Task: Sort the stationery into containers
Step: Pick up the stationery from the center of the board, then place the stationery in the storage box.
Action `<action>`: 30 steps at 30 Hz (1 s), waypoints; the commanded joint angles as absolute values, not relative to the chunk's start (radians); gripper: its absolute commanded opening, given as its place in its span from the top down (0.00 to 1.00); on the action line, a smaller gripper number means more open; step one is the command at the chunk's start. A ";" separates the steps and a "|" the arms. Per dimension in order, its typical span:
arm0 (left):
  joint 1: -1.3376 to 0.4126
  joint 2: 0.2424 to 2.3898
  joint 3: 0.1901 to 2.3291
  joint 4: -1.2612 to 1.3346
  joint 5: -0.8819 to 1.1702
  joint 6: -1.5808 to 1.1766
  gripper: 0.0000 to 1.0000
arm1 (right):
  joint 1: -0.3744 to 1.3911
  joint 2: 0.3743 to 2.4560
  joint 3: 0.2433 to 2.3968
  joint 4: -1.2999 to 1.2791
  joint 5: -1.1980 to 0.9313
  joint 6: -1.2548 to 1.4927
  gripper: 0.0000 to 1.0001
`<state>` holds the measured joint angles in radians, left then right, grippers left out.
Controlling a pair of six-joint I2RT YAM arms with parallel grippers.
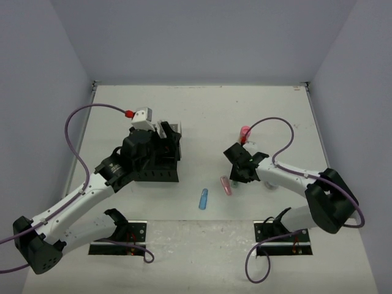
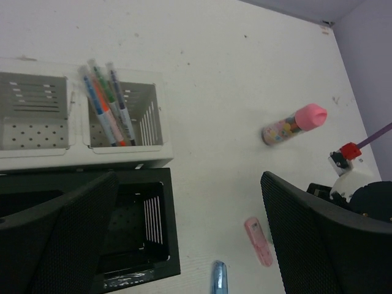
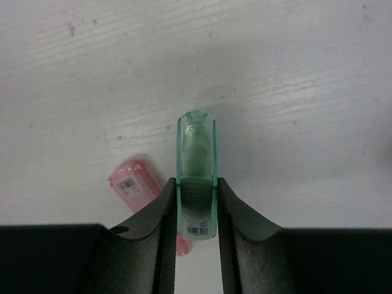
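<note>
The right gripper (image 3: 196, 184) has its two black fingers pressed against the long sides of a translucent green capsule-shaped piece (image 3: 196, 153), pinching it across its narrow width. The capsule's long axis runs straight out along the gap between the fingers, and its rounded far half juts past the fingertips. I cannot tell whether it is lifted or resting on the white table (image 1: 202, 110). The grip sits right of the table's middle, nearer the near edge than the far one. The black-and-white desk organiser (image 2: 122, 160) lies well apart towards the left edge, so I judge the carry must run leftwards across the middle. A pink capsule-shaped piece (image 3: 138, 184) lies just beside the gripper's left finger, partly hidden behind it, and could be nudged on lift-off. A blue capsule-shaped piece (image 1: 203, 199) lies a little further left, near the line of travel. A pink-capped small bottle (image 2: 293, 125) stands upright towards the far edge, out of the path. The left gripper (image 2: 188, 184) hangs over the organiser with jaws spread wide and empty, crowding the drop. The right white mesh compartment holds a bunch of coloured pens (image 2: 107, 107).
</note>
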<state>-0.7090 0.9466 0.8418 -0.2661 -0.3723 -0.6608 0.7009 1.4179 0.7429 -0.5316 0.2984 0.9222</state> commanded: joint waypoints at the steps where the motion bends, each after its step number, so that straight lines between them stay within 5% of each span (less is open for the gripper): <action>1: -0.716 0.995 0.882 -0.189 -0.120 -0.639 0.00 | 0.812 1.256 0.831 -0.648 0.495 0.929 1.00; 8: -0.827 1.041 0.875 -0.031 0.032 -0.732 0.00 | 1.054 0.926 0.732 -0.353 0.524 0.661 1.00; 15: -0.948 1.180 0.932 0.065 -0.017 -0.765 0.01 | 1.169 0.891 0.768 -0.341 0.533 0.616 1.00; 22: -0.969 1.262 0.945 0.077 -0.009 -0.784 0.20 | 1.229 0.905 0.826 -0.348 0.581 0.626 1.00; 28: -0.971 1.247 0.915 0.066 -0.016 -0.794 0.27 | 1.229 0.878 0.833 -0.335 0.614 0.624 1.00; 30: -0.971 1.236 0.902 0.082 0.002 -0.797 0.38 | 1.229 0.880 0.840 -0.328 0.614 0.617 1.00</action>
